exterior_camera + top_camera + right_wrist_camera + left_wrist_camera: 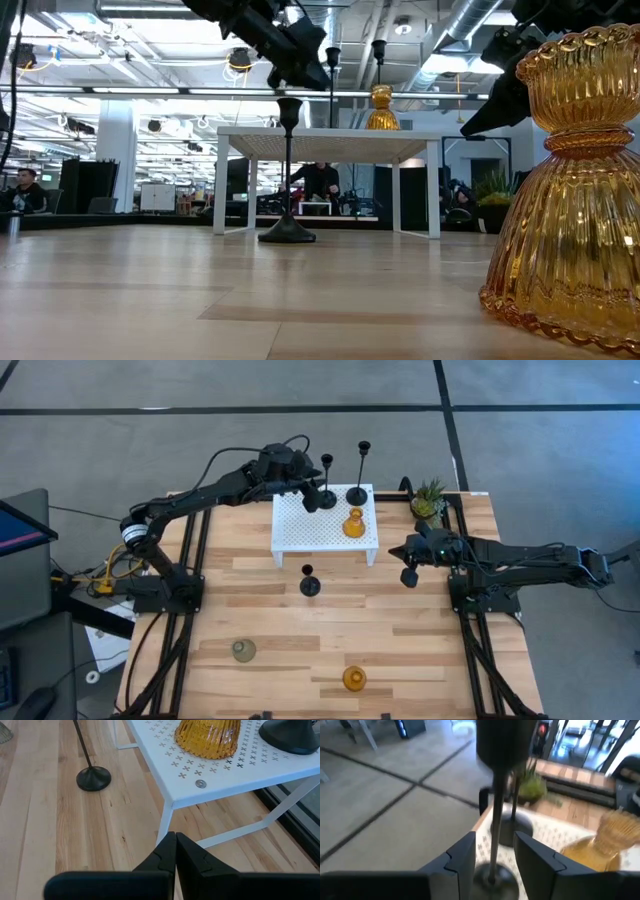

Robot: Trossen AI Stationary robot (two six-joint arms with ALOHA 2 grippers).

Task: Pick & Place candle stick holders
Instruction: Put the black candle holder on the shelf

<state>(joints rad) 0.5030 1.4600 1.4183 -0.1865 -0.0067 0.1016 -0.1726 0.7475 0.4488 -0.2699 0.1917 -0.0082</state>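
One table [420,650]: light wood, it carries everything; the clock directions below are read in the high view, with 12 o'clock at the far edge.
White stand [300,535]: perforated top on four legs, at 12 o'clock on the table.
Left gripper [316,500]: it hangs over the stand's 12 o'clock edge. Its jaws stand apart, one on each side of the stem of the middle black holder [495,820], and a gap shows on both sides.
Right gripper [408,576]: it waits at 4 o'clock from the stand, with fingers pressed together and nothing between them.
Step in hand: placing. The middle black holder seems already set on the stand and the grip is let go.
Next move: probably draw the left gripper straight back off the stem, so that no finger knocks it, then go to a holder that is not yet placed.
Plant [430,500]: at 1 o'clock, just beside the stand; it is not part of the task.
Amber holder on stand [353,525]: squat glass, upright, at the stand's 3 o'clock side.
Amber holder on table [354,679]: at 6 o'clock, near the front edge, upright.
Grey-green holder [243,651]: at 7 o'clock, upright.
Tall black holder [357,493]: at the stand's 1 o'clock corner.
Short black holder [311,586]: near the table centre, at 6 o'clock from the stand.
Long axis: all three black stems point vertically, round base down and cup up.
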